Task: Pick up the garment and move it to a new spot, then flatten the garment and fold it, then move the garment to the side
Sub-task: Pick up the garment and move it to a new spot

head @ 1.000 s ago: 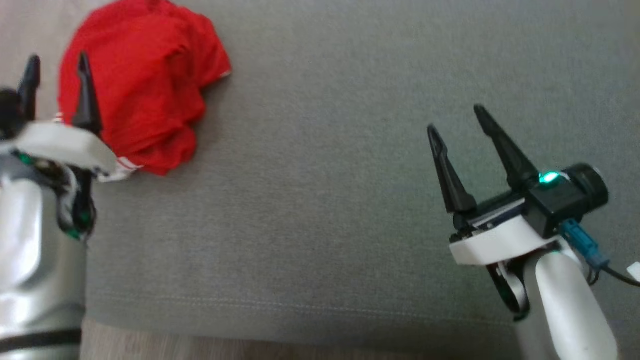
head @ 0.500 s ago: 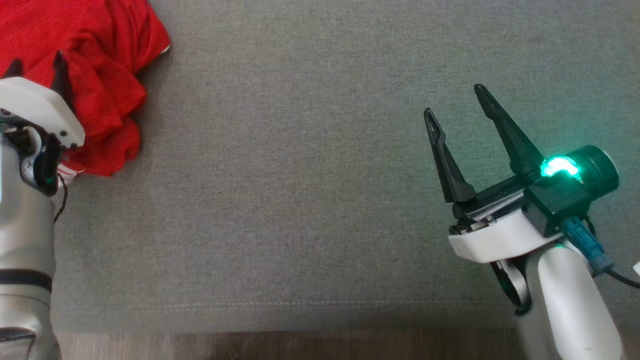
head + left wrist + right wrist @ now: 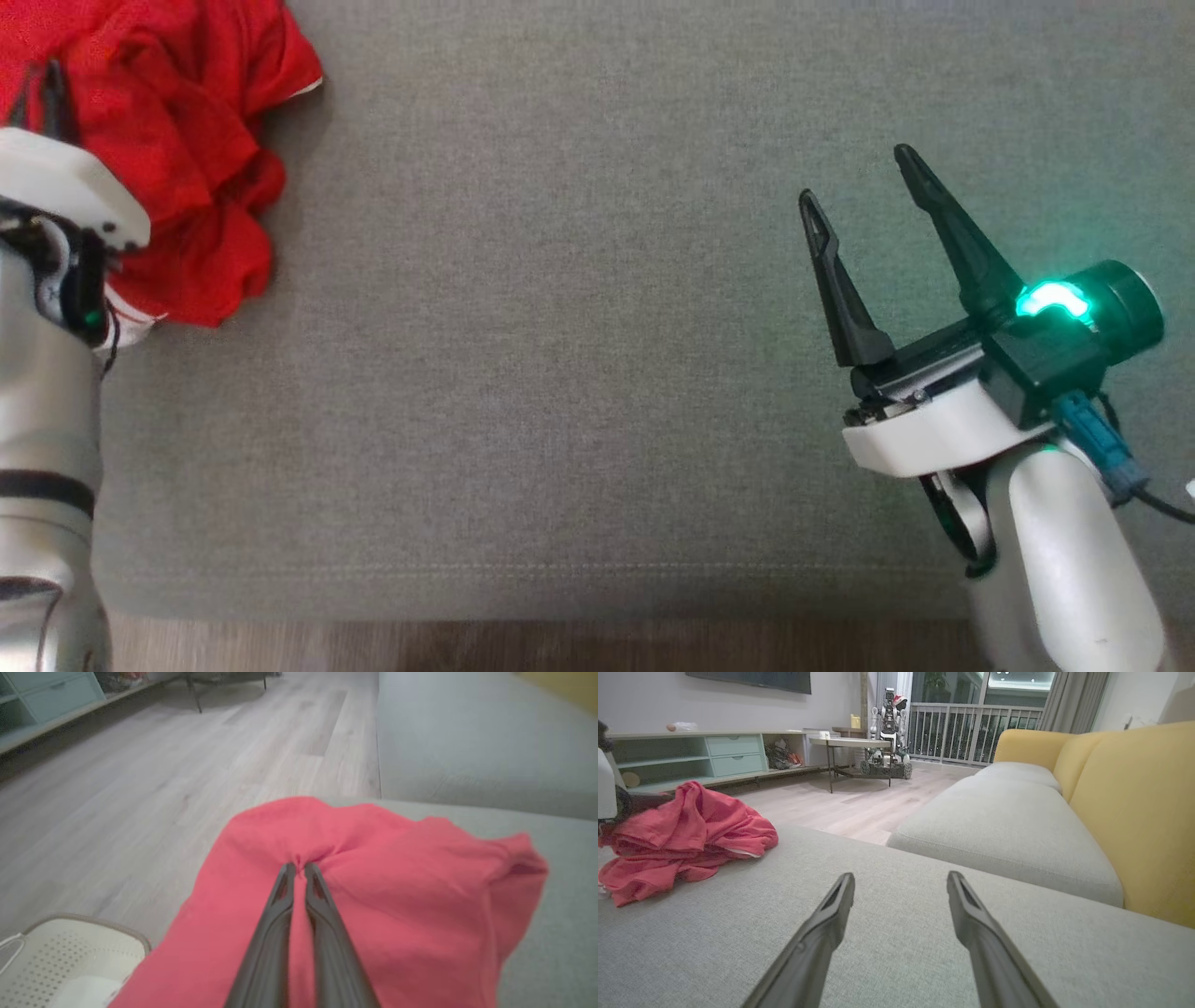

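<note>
Red garment [image 3: 187,121] lies bunched in the upper left of the head view, on the grey cushion [image 3: 560,373]. The left gripper [image 3: 49,98] is right on top of it with its fingers drawn together. Over at the right, the right gripper [image 3: 854,173] hovers above bare cushion, jaws wide apart, holding nothing. Left wrist view now: the two dark fingers meet at centre frame, clamped on a small pucker of cloth. There's wooden floor [image 3: 140,788] at upper left and a pale basket [image 3: 70,952] at lower left, so the heap looks close to the cushion's edge. That pinch looks thin. My call is a slow, straight lift, watching that the pucker doesn't slip out, then a carry toward the open middle, away from that edge. Right wrist view: garment at middle left, open fingers low centre, plenty of bare cushion between. That's a good landing spot, and the free gripper is well placed to take a hem for flattening.
</note>
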Controlling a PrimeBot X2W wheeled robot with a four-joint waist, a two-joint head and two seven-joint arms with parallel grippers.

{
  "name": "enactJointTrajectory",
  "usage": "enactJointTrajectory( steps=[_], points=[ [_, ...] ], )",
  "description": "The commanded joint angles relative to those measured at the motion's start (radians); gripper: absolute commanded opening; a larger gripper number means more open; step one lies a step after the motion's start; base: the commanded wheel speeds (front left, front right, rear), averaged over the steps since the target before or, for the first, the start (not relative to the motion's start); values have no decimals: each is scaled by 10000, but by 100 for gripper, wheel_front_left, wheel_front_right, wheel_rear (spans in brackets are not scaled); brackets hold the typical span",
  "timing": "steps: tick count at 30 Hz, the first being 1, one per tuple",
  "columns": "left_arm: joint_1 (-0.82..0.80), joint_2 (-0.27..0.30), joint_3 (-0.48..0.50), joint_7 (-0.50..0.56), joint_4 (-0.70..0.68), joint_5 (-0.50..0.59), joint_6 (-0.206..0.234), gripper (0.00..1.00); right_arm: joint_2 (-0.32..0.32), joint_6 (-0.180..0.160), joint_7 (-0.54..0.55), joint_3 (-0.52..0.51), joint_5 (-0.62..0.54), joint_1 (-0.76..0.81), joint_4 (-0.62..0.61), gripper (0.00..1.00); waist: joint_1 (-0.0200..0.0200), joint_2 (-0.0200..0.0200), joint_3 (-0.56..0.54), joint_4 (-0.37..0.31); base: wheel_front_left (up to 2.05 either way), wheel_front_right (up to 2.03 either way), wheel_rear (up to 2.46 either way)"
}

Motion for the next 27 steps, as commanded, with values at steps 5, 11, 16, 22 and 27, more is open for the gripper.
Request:
enactJointTrajectory(
  steps=[5, 11, 16, 22, 27],
  points=[
    [-527, 553, 357, -736, -934, -19, 217, 0, 26, -2, -217, 195, 193, 63, 6, 100, -1, 0, -840, 168, 0, 0, 0],
    [-239, 417, 457, -834, -2869, 88, 283, 0, 26, -2, -431, 179, 544, 222, 370, 100, -1, 0, -1713, 156, 0, 0, 0],
    [371, 35, 402, -838, -4886, 98, 230, 0, 26, -2, -597, 176, 810, 426, 613, 100, -1, 0, -2275, -40, 0, 0, 0],
    [1019, -614, -366, -326, -6851, -26, 73, 0, 26, -2, -740, 28, 993, 588, 724, 100, -1, 0, -2679, -554, 0, 0, 0],
    [1361, -1207, -929, 308, -8041, -216, 48, 0, 26, -2, -783, -125, 996, 596, 672, 100, -1, 0, -2640, -1019, 0, 0, 0]
  ],
)
